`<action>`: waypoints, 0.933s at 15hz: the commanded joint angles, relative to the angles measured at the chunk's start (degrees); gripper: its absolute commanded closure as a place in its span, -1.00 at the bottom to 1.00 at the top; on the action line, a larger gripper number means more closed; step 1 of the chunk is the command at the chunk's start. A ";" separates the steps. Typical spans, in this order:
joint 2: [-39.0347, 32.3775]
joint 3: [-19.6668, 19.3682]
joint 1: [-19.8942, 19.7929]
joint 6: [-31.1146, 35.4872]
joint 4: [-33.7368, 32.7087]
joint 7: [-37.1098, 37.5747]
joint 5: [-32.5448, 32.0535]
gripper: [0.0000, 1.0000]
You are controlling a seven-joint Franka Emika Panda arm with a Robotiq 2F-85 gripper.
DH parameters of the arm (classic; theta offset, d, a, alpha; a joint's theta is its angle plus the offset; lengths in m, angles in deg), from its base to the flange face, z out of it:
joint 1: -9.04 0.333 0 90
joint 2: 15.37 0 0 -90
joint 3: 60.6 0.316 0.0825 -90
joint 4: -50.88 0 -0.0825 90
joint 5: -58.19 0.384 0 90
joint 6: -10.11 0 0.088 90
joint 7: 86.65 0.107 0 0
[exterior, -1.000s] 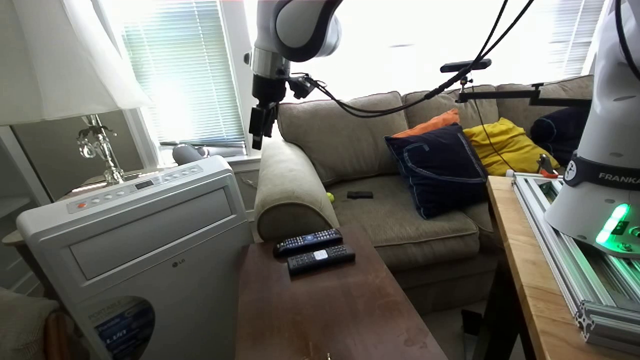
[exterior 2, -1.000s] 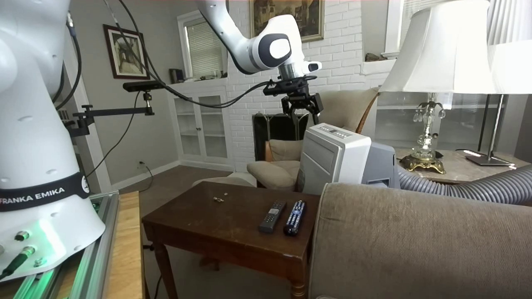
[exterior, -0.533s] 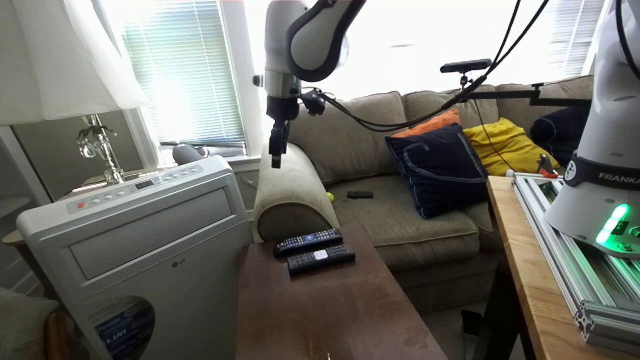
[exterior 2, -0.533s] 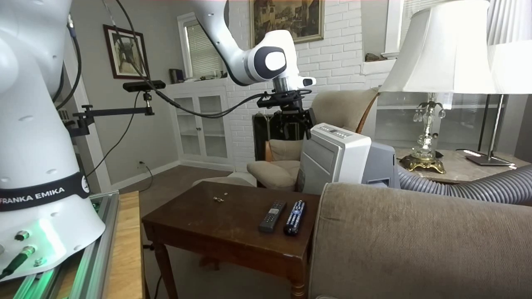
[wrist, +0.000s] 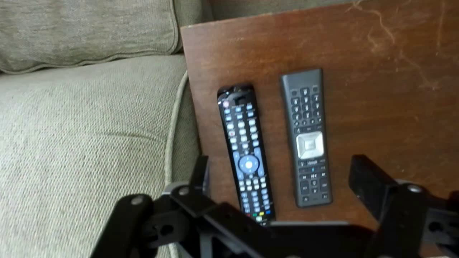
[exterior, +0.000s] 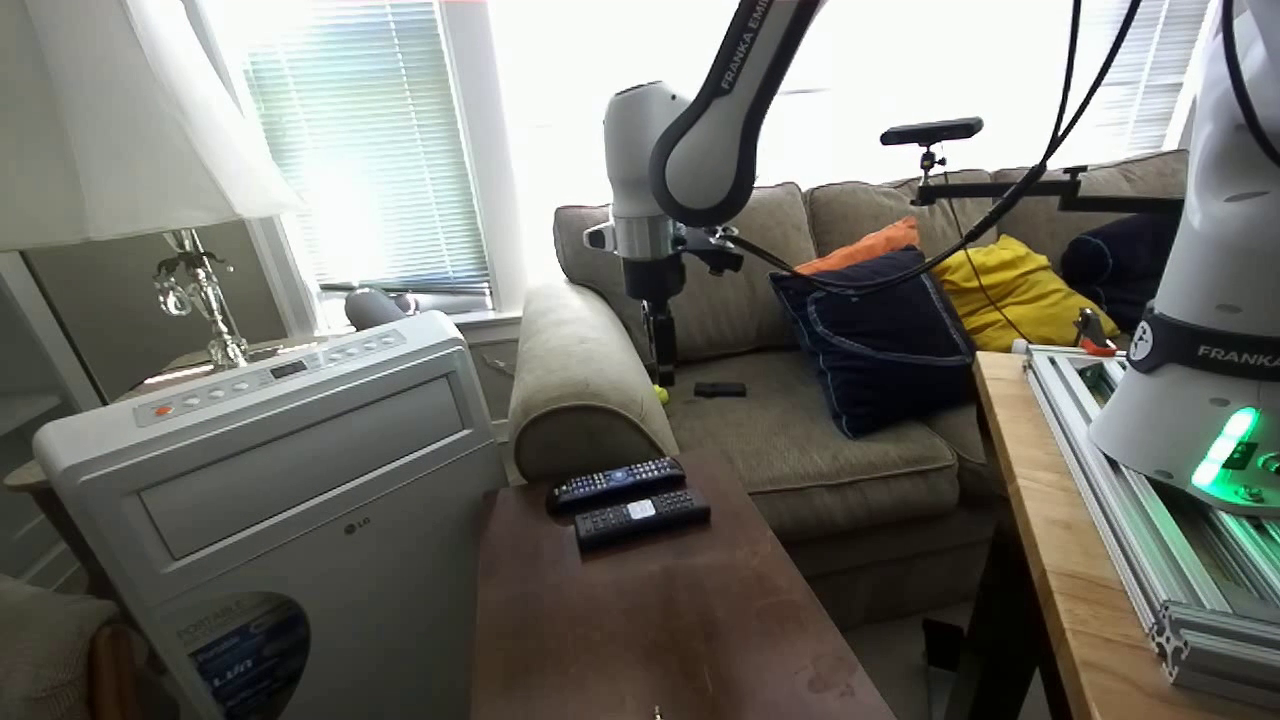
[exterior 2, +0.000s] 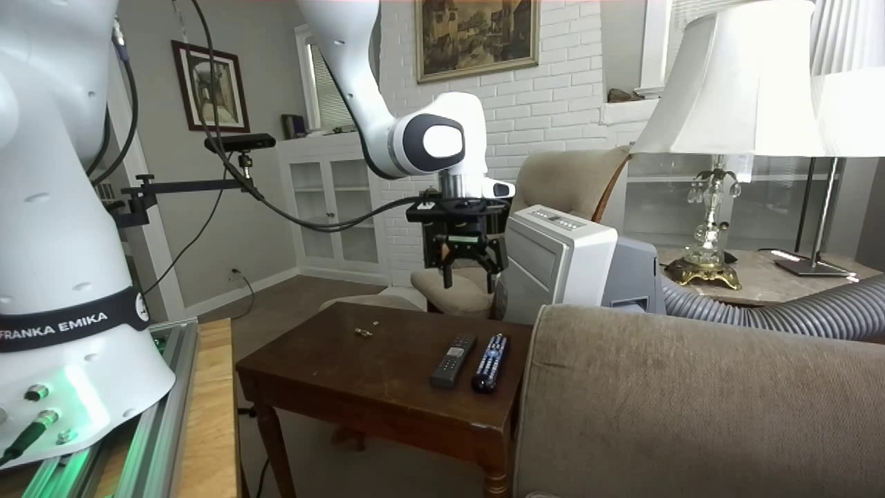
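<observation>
My gripper [exterior 2: 470, 282] is open and empty in the air above the far end of the dark wooden table. In an exterior view its fingers [exterior: 663, 375] point down. In the wrist view the fingertips [wrist: 281, 166] stand wide apart, with parts of two remotes between them. A glossy black remote with blue-lit buttons [wrist: 247, 154] lies nearer the sofa arm, its lower end partly hidden by the gripper. A dark grey remote with a silver square pad [wrist: 310, 145] lies beside it, apart from it. Both exterior views show the black remote [exterior 2: 490, 363] and the grey remote [exterior: 642, 517].
The wooden table [exterior 2: 346, 366] has small brass-coloured bits [exterior 2: 363, 332] on it. A white LG air conditioner [exterior: 330, 550] and the sofa arm [exterior: 590, 420] stand against its end. A dark flat object [exterior: 720, 389] and a yellow-green ball [exterior: 661, 394] lie on the sofa. A lamp [exterior 2: 733, 90] stands behind.
My arm has come down and back toward the robot base, away from the air conditioner. The gripper has also turned, and its two fingers now show apart. The remotes have not moved.
</observation>
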 commanded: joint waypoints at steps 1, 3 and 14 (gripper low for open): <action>-0.61 0.30 -1.12 4.03 5.19 -2.97 -2.41 -1.00; -2.05 0.78 -1.05 8.67 7.77 -3.90 -3.25 -1.00; -19.37 -7.66 12.57 41.26 8.68 0.94 -7.38 -1.00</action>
